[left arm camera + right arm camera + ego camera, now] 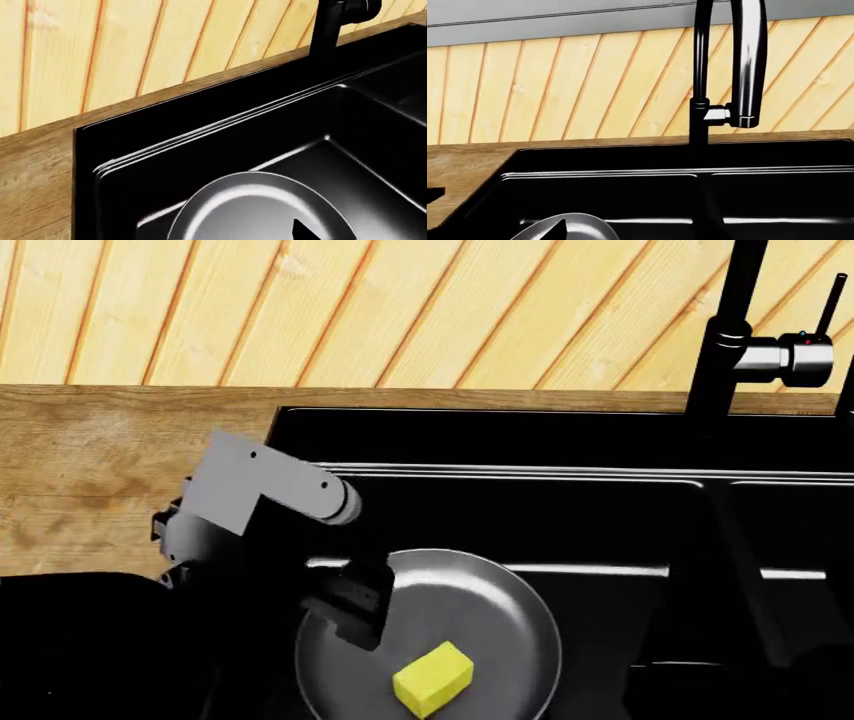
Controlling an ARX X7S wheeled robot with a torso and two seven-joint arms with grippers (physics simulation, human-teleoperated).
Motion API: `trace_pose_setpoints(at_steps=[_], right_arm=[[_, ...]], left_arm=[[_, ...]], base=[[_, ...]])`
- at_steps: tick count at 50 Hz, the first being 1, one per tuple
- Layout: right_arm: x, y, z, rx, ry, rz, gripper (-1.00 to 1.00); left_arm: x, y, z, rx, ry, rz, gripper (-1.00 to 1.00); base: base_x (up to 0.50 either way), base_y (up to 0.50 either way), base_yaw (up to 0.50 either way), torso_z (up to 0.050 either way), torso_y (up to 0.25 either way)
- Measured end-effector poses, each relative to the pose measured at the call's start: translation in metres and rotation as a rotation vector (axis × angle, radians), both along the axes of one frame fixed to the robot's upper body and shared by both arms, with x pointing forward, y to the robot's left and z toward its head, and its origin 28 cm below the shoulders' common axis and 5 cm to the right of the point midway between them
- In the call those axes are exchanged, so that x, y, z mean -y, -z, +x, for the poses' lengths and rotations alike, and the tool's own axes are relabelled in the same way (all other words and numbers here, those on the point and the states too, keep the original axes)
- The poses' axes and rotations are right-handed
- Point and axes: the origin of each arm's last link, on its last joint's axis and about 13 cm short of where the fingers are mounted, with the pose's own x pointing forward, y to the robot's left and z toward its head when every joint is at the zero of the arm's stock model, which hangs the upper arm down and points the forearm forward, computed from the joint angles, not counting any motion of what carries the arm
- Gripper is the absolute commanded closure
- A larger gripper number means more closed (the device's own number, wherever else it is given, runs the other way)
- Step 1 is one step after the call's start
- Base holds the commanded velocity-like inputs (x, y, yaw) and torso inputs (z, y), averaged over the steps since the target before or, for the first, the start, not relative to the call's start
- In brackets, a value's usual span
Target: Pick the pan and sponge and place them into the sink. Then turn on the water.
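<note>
No text, label, brand or number can be read in any view. The faucet (737, 340), sink (534, 430) and pan (507, 640) carry no markings.

My left arm (267, 490) reaches forward and down, wrist bent; my left gripper (350, 608) points downward, its jaw state hidden. My right arm shows at the lower right of the head view.
</note>
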Motion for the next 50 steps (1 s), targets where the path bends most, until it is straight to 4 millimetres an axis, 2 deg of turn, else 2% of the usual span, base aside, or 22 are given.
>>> trace_pose_setpoints(at_steps=[11, 25, 33, 50], right_arm=[[0.0, 0.002, 0.008, 0.018, 0.029, -0.019, -1.0], [0.0, 0.0, 0.014, 0.03, 0.043, -0.052, -1.0], [0.0, 0.0, 0.015, 0.034, 0.052, -0.068, -1.0], [0.001, 0.003, 0.015, 0.034, 0.067, -0.073, -1.0]], left_arm=[[-0.045, -0.014, -0.038, 0.068, -0.141, -0.054, -1.0], [-0.092, -0.016, -0.083, 0.077, -0.297, -0.091, -1.0], [-0.104, -0.015, -0.098, 0.079, -0.35, -0.09, -1.0], [-0.11, -0.016, -0.106, 0.085, -0.383, -0.092, -1.0]], base=[[0.0, 0.0, 0.0, 0.0, 0.0], [0.0, 0.0, 0.0, 0.0, 0.0], [0.0, -0.06, 0.0, 0.0, 0.0], [0.0, -0.5, 0.0, 0.0, 0.0]])
